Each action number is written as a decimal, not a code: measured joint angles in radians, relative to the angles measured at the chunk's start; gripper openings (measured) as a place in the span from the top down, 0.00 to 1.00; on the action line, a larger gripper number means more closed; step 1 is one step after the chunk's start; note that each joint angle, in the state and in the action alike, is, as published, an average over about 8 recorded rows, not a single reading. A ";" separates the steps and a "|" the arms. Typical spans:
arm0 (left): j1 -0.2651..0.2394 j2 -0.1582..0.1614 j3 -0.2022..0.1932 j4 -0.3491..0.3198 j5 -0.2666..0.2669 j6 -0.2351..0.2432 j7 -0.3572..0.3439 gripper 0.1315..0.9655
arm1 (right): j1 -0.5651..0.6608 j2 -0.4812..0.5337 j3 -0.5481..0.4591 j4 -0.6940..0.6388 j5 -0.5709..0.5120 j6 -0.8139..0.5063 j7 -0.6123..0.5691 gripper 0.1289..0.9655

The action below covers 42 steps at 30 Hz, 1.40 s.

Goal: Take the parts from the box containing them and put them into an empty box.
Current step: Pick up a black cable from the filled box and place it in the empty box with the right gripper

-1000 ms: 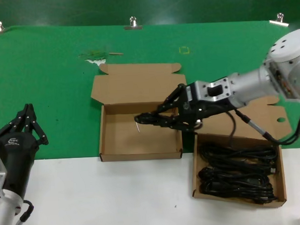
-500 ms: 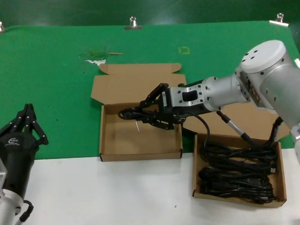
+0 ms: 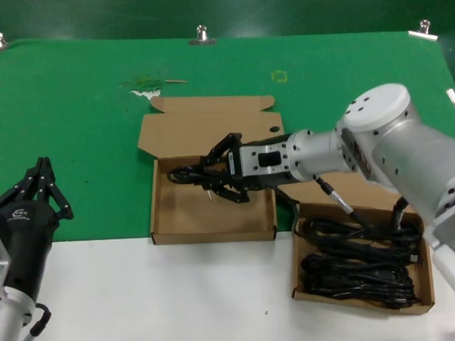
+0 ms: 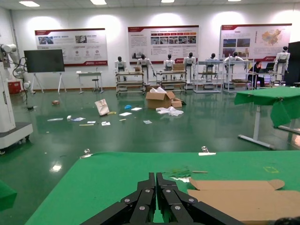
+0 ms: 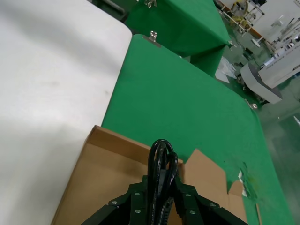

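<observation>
head view shows the right gripper (image 3: 205, 176) clamped on one coiled cable (image 3: 184, 174) above the empty box (image 3: 180, 214), with several cables (image 3: 358, 267) left in the box containing them (image 3: 425, 279).

Upper part of my head view: green cloth (image 3: 82, 124) over a white table (image 3: 180, 293), held by three metal clips (image 3: 201, 33) along its far edge. Small pale-green debris patch (image 3: 143, 86) upper left of centre; yellow square mark (image 3: 279, 76) to its right.
</observation>
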State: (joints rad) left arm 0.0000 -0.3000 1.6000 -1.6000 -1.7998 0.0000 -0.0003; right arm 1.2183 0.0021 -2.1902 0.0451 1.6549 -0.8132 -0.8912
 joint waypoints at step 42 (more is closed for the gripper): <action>0.000 0.000 0.000 0.000 0.000 0.000 0.000 0.98 | -0.107 -0.002 -0.562 0.055 0.637 0.204 -0.144 0.87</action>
State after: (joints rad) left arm 0.0000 -0.3000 1.6000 -1.6000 -1.7998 0.0000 -0.0002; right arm 1.1116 0.0000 -2.7524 0.1001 2.2915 -0.6095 -1.0352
